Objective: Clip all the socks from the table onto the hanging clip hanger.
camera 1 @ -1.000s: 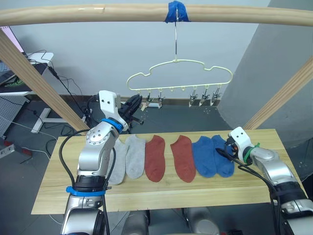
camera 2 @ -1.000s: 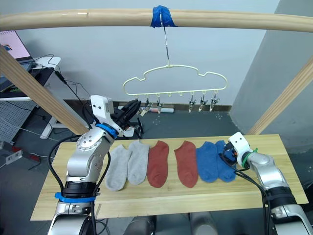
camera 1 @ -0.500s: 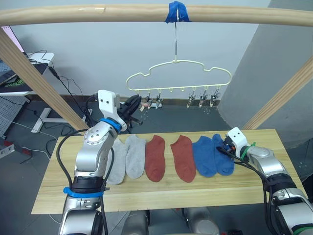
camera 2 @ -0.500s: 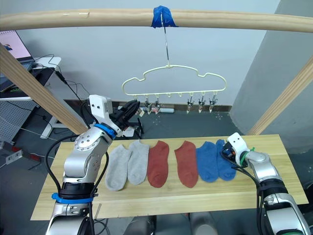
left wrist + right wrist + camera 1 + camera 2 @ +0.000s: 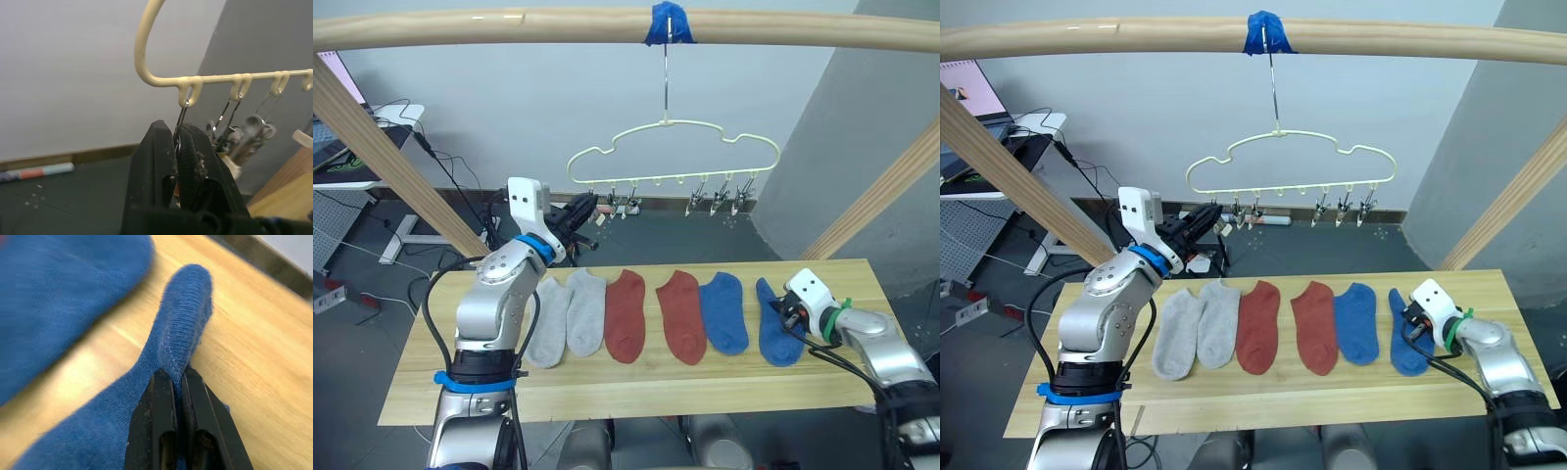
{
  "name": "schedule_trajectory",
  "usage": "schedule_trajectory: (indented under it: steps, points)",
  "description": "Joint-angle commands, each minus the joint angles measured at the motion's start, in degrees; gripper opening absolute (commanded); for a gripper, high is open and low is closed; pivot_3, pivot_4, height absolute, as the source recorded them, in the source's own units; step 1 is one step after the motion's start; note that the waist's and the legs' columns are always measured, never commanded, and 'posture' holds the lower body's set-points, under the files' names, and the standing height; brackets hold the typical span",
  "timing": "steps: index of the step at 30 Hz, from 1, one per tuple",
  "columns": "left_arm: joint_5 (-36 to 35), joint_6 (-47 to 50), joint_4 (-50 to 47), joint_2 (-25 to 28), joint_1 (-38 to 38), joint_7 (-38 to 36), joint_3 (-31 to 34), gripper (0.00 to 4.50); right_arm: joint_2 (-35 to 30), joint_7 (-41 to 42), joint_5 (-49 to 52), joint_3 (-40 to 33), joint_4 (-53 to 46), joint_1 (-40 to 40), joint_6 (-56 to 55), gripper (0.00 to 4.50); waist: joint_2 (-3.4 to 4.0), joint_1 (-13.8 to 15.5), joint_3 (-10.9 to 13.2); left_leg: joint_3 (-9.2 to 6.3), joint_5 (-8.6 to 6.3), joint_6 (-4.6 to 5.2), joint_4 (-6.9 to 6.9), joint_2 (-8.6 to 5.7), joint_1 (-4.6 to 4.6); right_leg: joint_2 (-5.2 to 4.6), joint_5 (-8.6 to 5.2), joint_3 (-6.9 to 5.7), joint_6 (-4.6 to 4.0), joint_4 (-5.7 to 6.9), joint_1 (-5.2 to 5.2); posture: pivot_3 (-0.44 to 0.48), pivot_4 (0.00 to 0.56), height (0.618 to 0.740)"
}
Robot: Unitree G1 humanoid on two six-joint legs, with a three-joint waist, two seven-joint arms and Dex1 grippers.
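The table [image 5: 636, 382] of light wooden planks carries six socks in one row. From the rust red pair [image 5: 651, 315] in the middle, the light grey pair [image 5: 566, 315] lies to the left. The two blue socks [image 5: 749, 315] lie to the right, apart from each other.

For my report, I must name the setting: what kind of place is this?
Probably a robotics lab or test room, not a home: a makeshift wooden beam holds the clip hanger, loose cables run across the floor, and a desk stands behind.
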Motion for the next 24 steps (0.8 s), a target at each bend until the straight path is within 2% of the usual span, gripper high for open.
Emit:
schedule_trajectory:
  steps: [1, 5, 10, 12, 16, 19, 21, 24]
  points:
    - [-11.14, 16.15, -0.79, 1.27, -2.61, 0.51, 5.54, 0.01, -2.29, 3.92, 7.87, -3.14, -19.80, 1.40, 10.10, 0.06, -0.07, -0.48, 0.28, 0.01, 0.00, 0.00, 0.02, 0.02, 0.02, 0.01, 0.00, 0.00, 0.01, 0.03, 0.00, -0.177, 0.272, 0.740]
    - [-21.18, 28.90, 1.00, 0.99, -6.20, 3.32, 11.49, 0.01, -0.21, 2.03, 14.16, -0.95, -34.77, -0.71, 22.75, 0.06, -0.40, -0.79, 0.59, 0.06, 0.00, 0.00, 0.03, 0.25, 0.11, 0.20, 0.00, -0.05, 0.00, 0.08, 0.01, -0.187, 0.281, 0.740]
    - [-26.99, 35.39, 2.28, 0.76, -8.66, 6.28, 14.89, 0.01, 3.12, -1.68, 15.73, 2.76, -41.00, -3.64, 29.98, 0.06, -0.40, -0.19, 0.82, 0.03, -0.02, -0.04, 0.02, 0.54, 0.02, 0.47, 0.00, -0.14, -0.03, 0.00, -0.02, -0.186, 0.282, 0.740]
    - [-29.16, 36.76, 3.02, -0.10, -9.67, 8.00, 16.54, 0.01, 4.87, -3.45, 15.38, 4.59, -41.68, -4.85, 31.30, 0.06, -0.41, 0.05, 0.85, 0.06, -0.07, -0.12, 0.02, 0.54, -0.02, 0.46, 0.00, -0.13, -0.05, -0.05, -0.04, -0.186, 0.282, 0.740]
    - [-34.88, 41.01, 1.66, -1.68, -10.60, 10.46, 18.32, 0.01, 14.55, -9.11, 9.53, 15.24, -36.05, -12.56, 28.93, 0.06, -0.44, -0.27, 0.90, 0.13, -0.10, -0.16, 0.02, 0.64, -0.09, 0.51, 0.05, -0.11, -0.13, -0.06, -0.19, -0.162, 0.265, 0.740]
    - [-37.45, 42.45, 0.18, -1.75, -10.37, 11.51, 18.69, 0.01, 19.54, -11.59, 8.10, 16.91, -32.68, -16.71, 28.74, 0.06, -0.42, -0.14, 0.91, 0.10, -0.07, -0.20, 0.02, 0.71, -0.40, 0.62, 0.14, -0.10, -0.28, 0.14, -0.60, -0.157, 0.265, 0.740]
    - [-39.13, 42.80, 0.05, -1.93, -10.44, 12.80, 19.44, 0.01, 20.70, -11.74, 8.02, 17.76, -32.32, -17.52, 28.75, 0.06, -0.42, 0.41, 0.91, 0.07, -0.02, -0.28, 0.16, 0.68, -0.89, 0.61, 0.27, -0.09, -0.49, 0.41, -1.13, -0.153, 0.265, 0.740]
    - [-40.69, 43.41, -0.46, -1.33, -9.99, 13.78, 19.26, 0.01, 22.44, -11.99, 7.55, 18.86, -31.72, -18.75, 28.34, 0.06, -0.41, 1.19, 0.92, 0.07, -0.06, -0.33, 0.37, 0.68, -0.97, 0.60, 0.27, -0.10, -0.51, 0.56, -1.22, -0.143, 0.266, 0.740]
